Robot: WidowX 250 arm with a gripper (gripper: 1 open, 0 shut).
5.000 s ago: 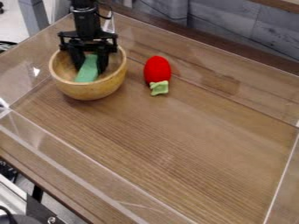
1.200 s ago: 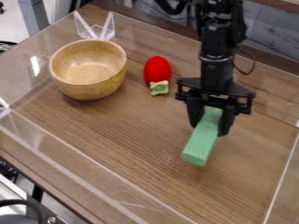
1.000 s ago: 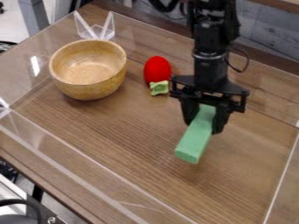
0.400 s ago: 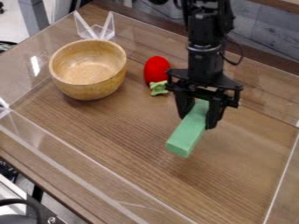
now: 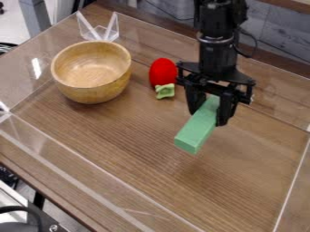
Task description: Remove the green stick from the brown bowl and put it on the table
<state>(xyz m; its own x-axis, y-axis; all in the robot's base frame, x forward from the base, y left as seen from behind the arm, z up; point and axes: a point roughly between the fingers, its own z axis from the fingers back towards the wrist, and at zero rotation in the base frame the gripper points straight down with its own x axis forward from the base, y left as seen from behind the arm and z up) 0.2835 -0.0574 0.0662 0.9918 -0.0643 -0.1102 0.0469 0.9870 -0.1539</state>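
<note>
The green stick [image 5: 194, 134] hangs tilted over the table [image 5: 109, 149], right of centre. Its upper end is between the black fingers and its lower end is close to the wood; I cannot tell whether it touches. My gripper [image 5: 215, 112] points almost straight down and is shut on the stick's upper part. Standing at the back left, well apart from the gripper, the brown bowl [image 5: 92, 90] has nothing inside it.
A red strawberry toy [image 5: 162, 72] with a small green leaf lies between the bowl and the gripper, just left of the fingers. Low clear acrylic walls [image 5: 58, 165] run around the table's edges. A clear folded piece [image 5: 97, 27] stands behind the bowl.
Five seconds ago the gripper held the stick inside the bowl; it now holds it over the table. In the last second the wrist rolled, swinging the stick's lower end leftward.
</note>
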